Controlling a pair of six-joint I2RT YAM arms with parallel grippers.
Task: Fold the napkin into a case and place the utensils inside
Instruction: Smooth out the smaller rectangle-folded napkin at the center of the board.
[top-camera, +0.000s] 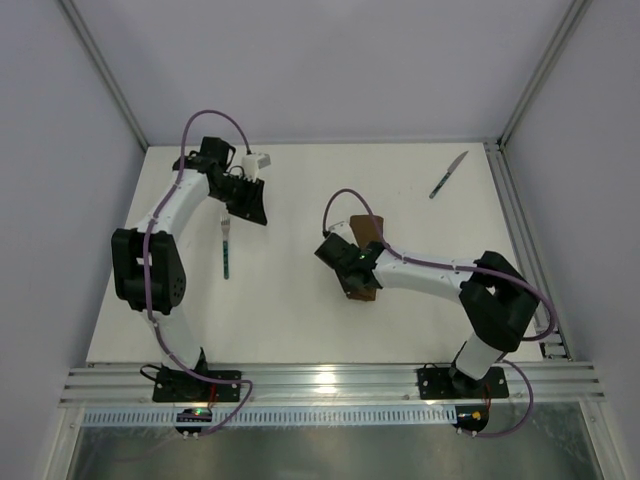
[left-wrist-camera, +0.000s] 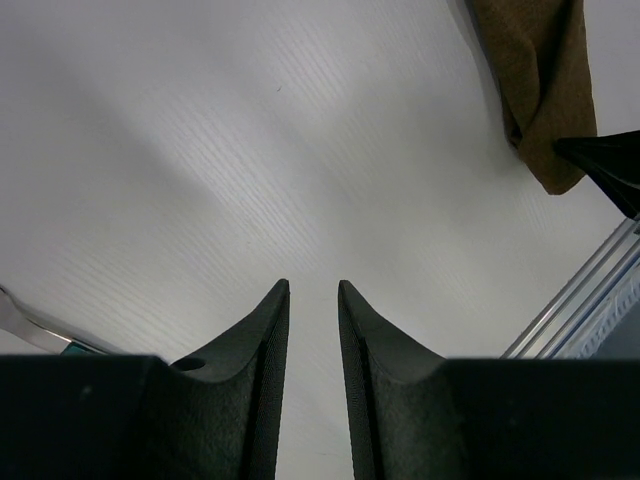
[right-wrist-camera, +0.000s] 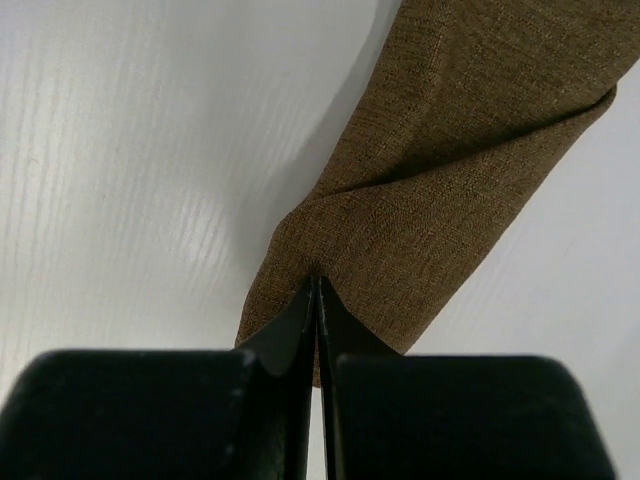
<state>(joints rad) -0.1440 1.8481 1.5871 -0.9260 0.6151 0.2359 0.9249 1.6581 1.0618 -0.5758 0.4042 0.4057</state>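
Note:
The dark brown napkin (top-camera: 366, 232) lies folded into a narrow oblong in the middle of the table. My right gripper (top-camera: 358, 280) is over its near end. In the right wrist view my right gripper (right-wrist-camera: 316, 283) is shut on a fold of the napkin (right-wrist-camera: 450, 170). The fork (top-camera: 227, 250), with a teal handle, lies left of centre, just below my left gripper (top-camera: 252, 208). In the left wrist view my left gripper (left-wrist-camera: 313, 288) is open and empty above bare table. The fork's tines (left-wrist-camera: 25, 325) show at its left edge and the napkin (left-wrist-camera: 540, 80) at top right. The knife (top-camera: 448, 175) lies at the far right.
Metal rails run along the table's near edge (top-camera: 320, 385) and right edge (top-camera: 520, 240). Pale walls close in the back and both sides. The right gripper's dark tip (left-wrist-camera: 612, 165) shows in the left wrist view beside the napkin's end.

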